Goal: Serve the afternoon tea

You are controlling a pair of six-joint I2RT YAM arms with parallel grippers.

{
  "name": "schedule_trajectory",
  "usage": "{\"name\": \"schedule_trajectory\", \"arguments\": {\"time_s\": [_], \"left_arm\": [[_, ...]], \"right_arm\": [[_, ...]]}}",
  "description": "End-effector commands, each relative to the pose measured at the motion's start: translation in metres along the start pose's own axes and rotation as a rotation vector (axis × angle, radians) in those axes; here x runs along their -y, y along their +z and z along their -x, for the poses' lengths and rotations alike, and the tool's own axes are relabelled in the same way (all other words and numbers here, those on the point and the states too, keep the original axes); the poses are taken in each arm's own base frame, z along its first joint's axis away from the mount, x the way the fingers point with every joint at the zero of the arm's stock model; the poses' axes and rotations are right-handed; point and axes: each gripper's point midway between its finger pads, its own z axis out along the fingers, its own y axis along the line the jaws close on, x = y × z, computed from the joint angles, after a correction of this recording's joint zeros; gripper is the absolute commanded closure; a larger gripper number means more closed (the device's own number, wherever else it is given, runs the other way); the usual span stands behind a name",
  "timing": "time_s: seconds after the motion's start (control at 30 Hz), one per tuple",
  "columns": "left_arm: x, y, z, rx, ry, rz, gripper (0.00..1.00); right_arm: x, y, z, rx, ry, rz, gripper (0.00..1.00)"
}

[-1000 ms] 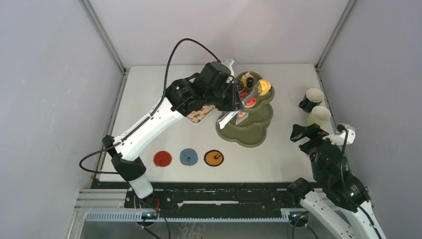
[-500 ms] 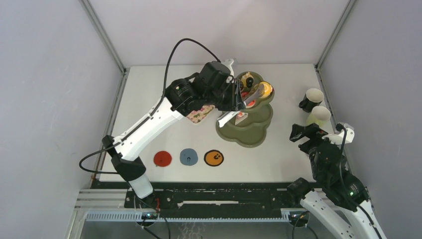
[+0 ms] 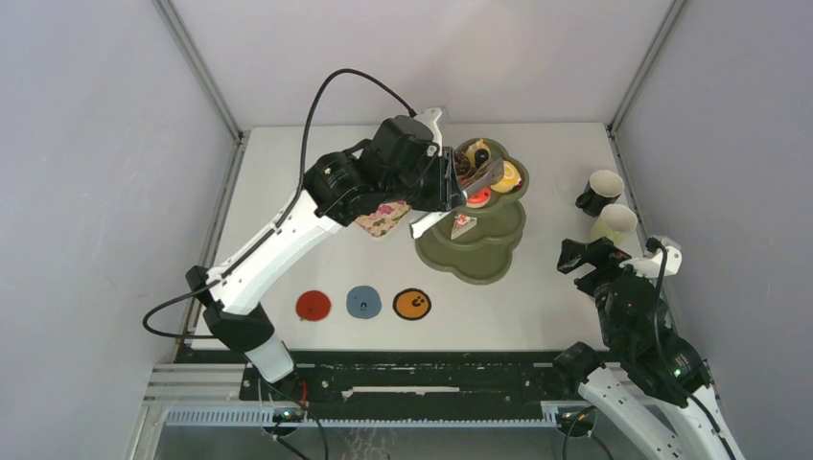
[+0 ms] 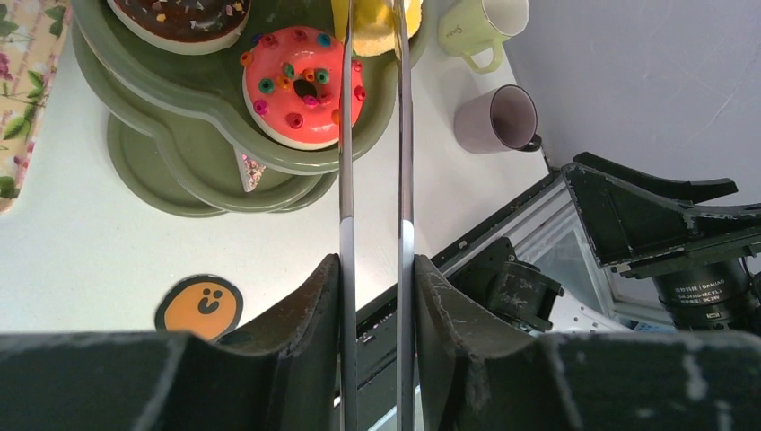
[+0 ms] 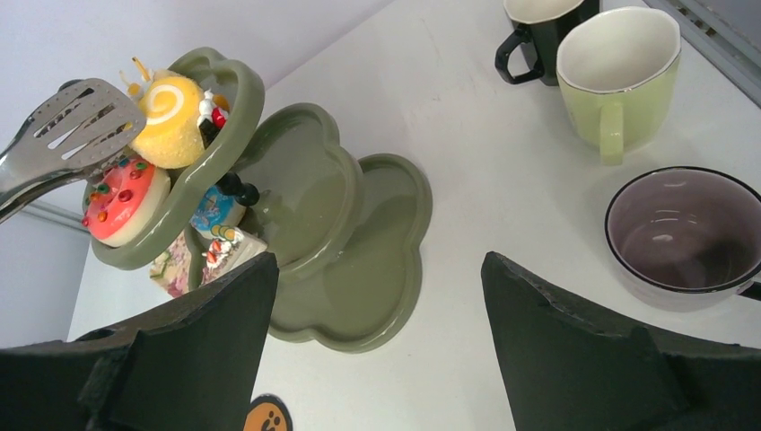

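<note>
Olive-green three-tier scalloped stand (image 3: 484, 257) stood upright at centre-right of the table, black knob (image 3: 480, 153) on top. Upper tier held a pink sprinkled donut (image 4: 302, 87), a chocolate donut (image 4: 179, 16) and a yellow swirl cake (image 5: 170, 109). A blue cupcake (image 5: 215, 208) and a cake slice (image 5: 229, 251) sat under it (which lower tier, unclear). Bottom tier looked bare. Three mugs stood upright and empty to the stand's right, close together: green mug (image 5: 619, 58), black mug (image 5: 538, 22), purple-grey mug (image 5: 686, 235)
</note>
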Motion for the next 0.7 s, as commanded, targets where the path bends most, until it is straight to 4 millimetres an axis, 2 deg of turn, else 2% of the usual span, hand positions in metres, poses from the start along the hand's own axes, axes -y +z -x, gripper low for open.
{"name": "schedule_trajectory", "arguments": {"time_s": [0.0, 0.2, 0.53, 0.67], "left_arm": [[0.013, -0.034, 0.033, 0.132, 0.018, -0.062, 0.64], [0.014, -0.036, 0.034, 0.133, 0.032, -0.065, 0.62], [0.014, -0.061, 0.047, 0.193, 0.057, -0.069, 0.61], [0.008, -0.072, 0.054, 0.226, 0.066, -0.049, 0.62]], "right_arm": [[-0.006, -0.002, 0.0, -0.006, 0.019, 0.03, 0.08], [-0.005, -0.002, -0.001, -0.012, 0.021, 0.029, 0.09], [-0.009, -0.001, -0.002, -0.018, 0.021, 0.036, 0.09], [-0.009, 0.0, -0.003, -0.021, 0.018, 0.036, 0.09]]}}
